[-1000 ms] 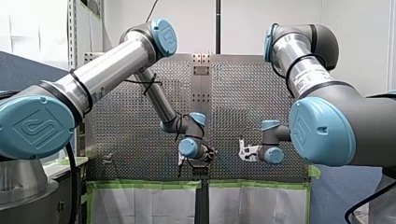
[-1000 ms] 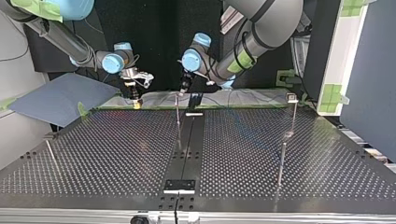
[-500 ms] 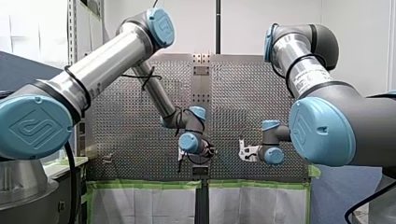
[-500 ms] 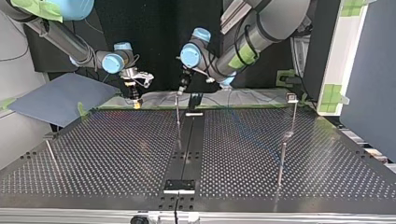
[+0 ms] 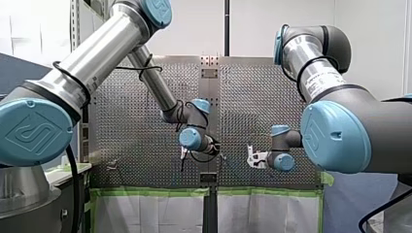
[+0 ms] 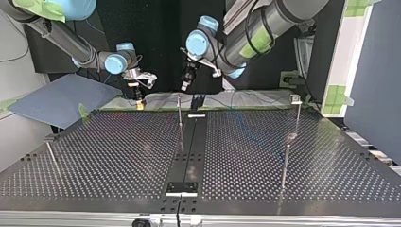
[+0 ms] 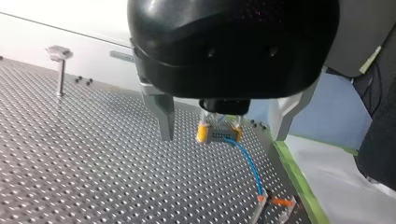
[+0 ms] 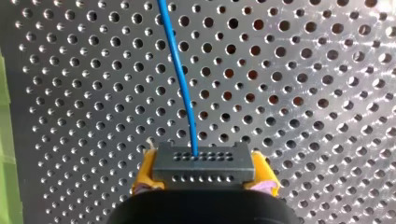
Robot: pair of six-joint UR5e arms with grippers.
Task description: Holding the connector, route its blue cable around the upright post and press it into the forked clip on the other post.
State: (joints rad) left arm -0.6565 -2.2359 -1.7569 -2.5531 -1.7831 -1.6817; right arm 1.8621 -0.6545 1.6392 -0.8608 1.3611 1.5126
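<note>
My right gripper (image 8: 203, 181) is shut on a dark grey connector (image 8: 203, 163), held between its yellow pads. The blue cable (image 8: 181, 70) runs straight out of the connector over the perforated table. In the left wrist view the cable (image 7: 247, 163) drops from the connector (image 7: 218, 134) to a small fixture with orange parts (image 7: 273, 204). My left gripper (image 7: 220, 139) hangs open above the table, its metal fingers (image 7: 166, 116) wide apart and empty. In the top view it (image 6: 185, 86) hovers above a thin upright post (image 6: 180, 113), with my right gripper (image 6: 139, 103) to that post's left.
A taller post with a headed top (image 6: 296, 100) stands at the top view's right, and a shorter post (image 6: 285, 165) nearer the camera. A slanted pin (image 6: 52, 156) is at the left. A T-headed post (image 7: 60, 70) shows in the left wrist view. Green tape (image 5: 145, 192) edges the table.
My left arm has lifted, carrying its open gripper up and away from the thin post's top. My right arm and the connector have stayed put.
</note>
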